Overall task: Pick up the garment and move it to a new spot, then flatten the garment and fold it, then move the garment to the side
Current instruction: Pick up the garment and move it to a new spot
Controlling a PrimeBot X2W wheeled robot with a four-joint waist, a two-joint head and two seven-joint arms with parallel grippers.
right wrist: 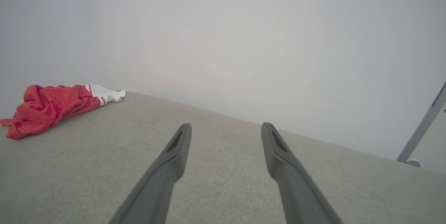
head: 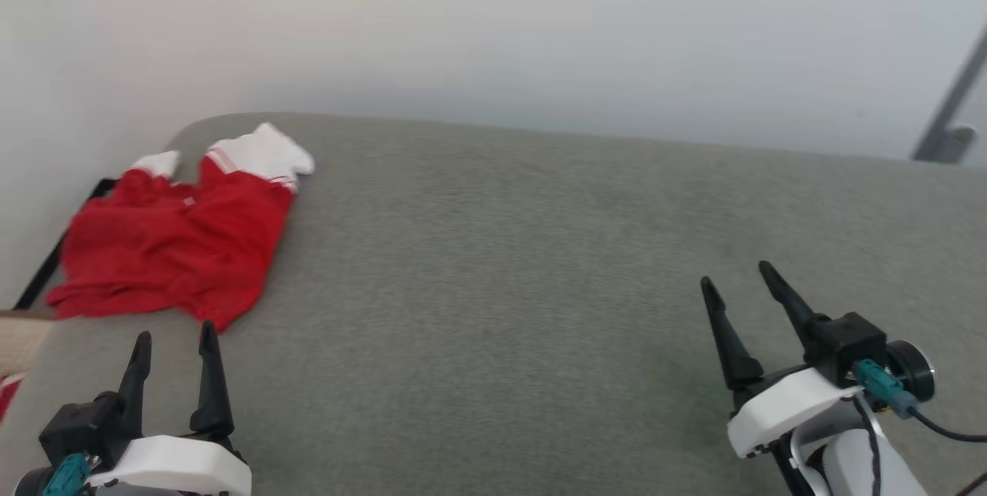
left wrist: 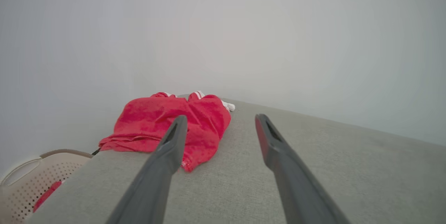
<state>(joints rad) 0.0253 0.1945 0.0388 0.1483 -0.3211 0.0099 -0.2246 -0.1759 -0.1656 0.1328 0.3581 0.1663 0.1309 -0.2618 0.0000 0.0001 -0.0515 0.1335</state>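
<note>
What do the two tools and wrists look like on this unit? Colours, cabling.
Left tool and right tool: each has two long, tapered black fingers on a black block, set on a white wrist shell. A teal connector sits at each wrist; a black cable runs off the right one.

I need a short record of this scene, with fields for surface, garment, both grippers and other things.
surface: grey fabric surface, rounded far corner
garment: red jersey, white sleeve ends, crumpled at far left corner
left gripper: open, empty, high above the table, well short of jersey
right gripper: open, empty, above bare fabric
other: beige perforated basket beside the left edge
</note>
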